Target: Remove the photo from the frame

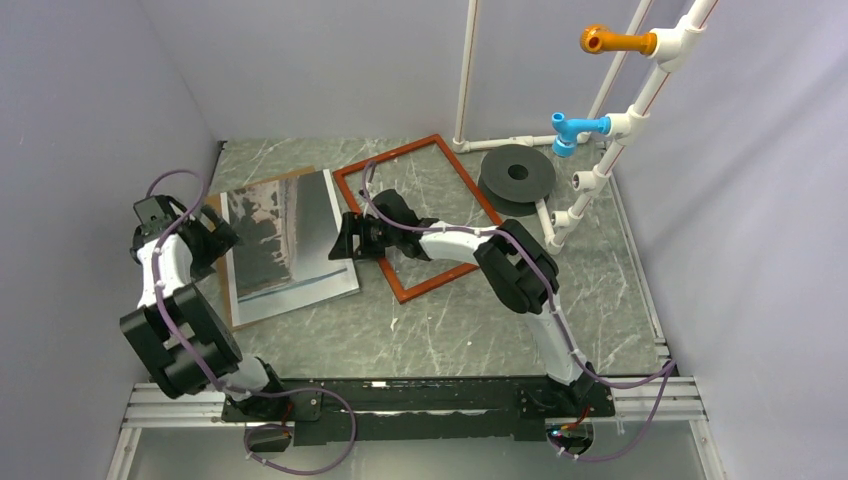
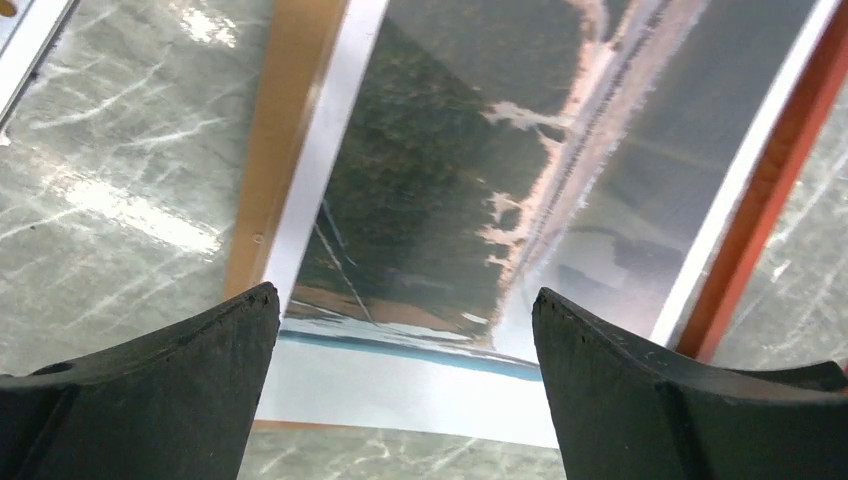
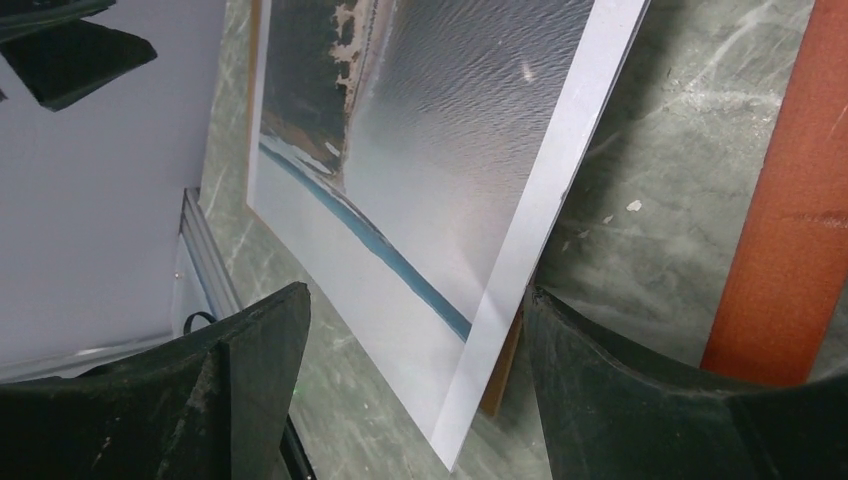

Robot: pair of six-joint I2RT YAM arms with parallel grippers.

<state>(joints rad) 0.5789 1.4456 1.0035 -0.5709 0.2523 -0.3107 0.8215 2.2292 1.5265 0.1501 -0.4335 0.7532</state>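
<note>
The photo [image 1: 285,240], a glossy dark grey and whitish sheet with pale edges, lies left of centre on a brown backing panel [image 1: 224,275]. Its right side curls up off the table. The reddish-brown frame [image 1: 420,215] lies beside it on the right with bare table inside its rails. My left gripper [image 1: 215,240] is open at the photo's left edge, and the photo [image 2: 440,180] shows between its fingers [image 2: 402,293]. My right gripper [image 1: 345,237] is open at the photo's right edge. The edge of the photo [image 3: 430,130] sits between its fingers [image 3: 415,292]. The frame's rail [image 3: 790,200] runs just to their right.
A black disc [image 1: 517,172] lies behind the frame at the back right. Beside it stands a white pipe rack with a blue fitting [image 1: 575,130] and an orange one [image 1: 615,41]. Grey walls close the table on three sides.
</note>
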